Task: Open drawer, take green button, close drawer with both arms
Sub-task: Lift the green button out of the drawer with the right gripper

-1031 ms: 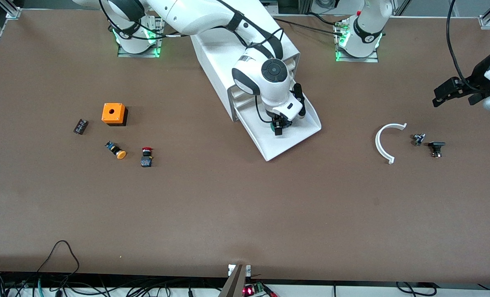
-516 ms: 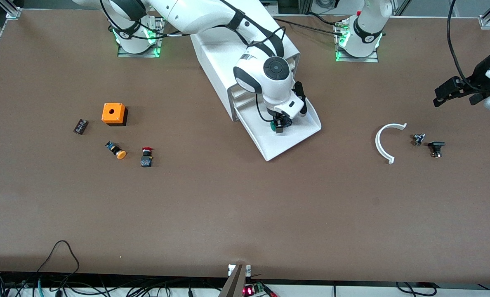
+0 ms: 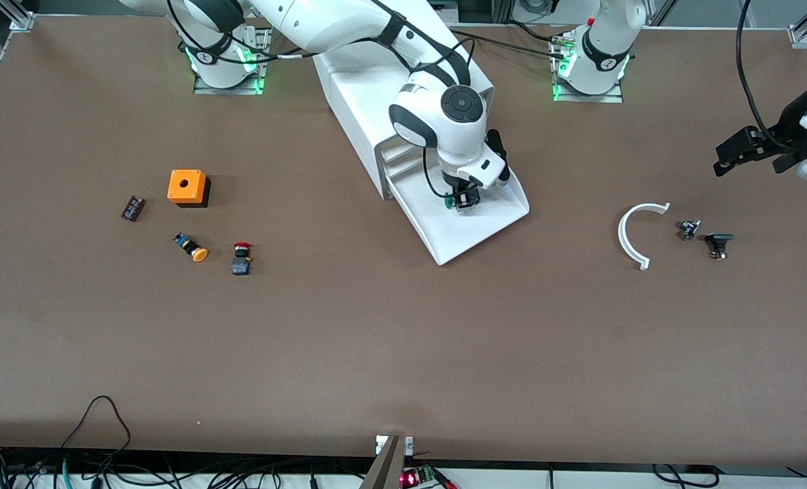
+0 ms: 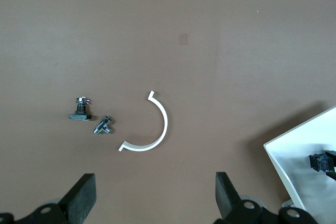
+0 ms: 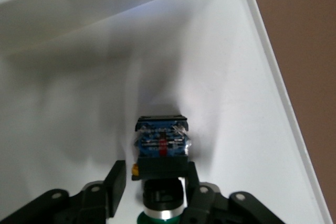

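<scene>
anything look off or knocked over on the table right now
Nothing looks damaged or spilled. The orange-capped button lies on its side, as does the red one. The drawer is open, the right gripper closing on the green button.

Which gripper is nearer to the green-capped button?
Right. The right gripper is closing on the button in the open drawer. The left gripper hangs open over the table's left-arm end, by the white arc.

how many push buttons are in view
3. The green button is between the right gripper's fingers in the open drawer. The orange-capped button and red-capped button lie toward the right arm's end. Closed upper drawers may hide more.
</scene>
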Robot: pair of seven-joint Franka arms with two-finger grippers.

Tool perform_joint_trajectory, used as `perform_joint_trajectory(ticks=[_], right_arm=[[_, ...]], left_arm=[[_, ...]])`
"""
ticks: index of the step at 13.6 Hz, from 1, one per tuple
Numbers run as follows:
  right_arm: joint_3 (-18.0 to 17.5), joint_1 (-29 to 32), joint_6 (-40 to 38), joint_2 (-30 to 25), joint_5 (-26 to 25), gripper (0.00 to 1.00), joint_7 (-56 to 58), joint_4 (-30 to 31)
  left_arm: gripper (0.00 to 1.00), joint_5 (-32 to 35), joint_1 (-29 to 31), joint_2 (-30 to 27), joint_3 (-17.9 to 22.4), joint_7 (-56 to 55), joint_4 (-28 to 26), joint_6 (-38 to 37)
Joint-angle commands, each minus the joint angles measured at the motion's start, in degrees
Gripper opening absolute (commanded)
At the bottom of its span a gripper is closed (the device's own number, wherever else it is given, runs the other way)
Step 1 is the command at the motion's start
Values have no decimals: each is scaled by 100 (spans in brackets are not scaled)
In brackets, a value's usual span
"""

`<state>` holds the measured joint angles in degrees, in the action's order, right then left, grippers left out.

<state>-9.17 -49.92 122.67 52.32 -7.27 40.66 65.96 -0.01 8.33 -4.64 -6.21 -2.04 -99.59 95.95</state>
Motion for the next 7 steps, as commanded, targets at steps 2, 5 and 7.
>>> perform_joint_trajectory(ticks=[2, 5, 7], right_arm=[[11, -62, -42, 24, -99, 39, 3, -48], [11, -62, -42, -11, -99, 29, -23, -57], [11, -53, -24, -37, -99, 25, -67, -66]], left_arm=[[100, 168, -25, 130, -3, -24, 212, -111], [100, 168, -25, 139, 24, -15, 238, -111], [100, 168, -25, 139, 24, -33, 238, -111]])
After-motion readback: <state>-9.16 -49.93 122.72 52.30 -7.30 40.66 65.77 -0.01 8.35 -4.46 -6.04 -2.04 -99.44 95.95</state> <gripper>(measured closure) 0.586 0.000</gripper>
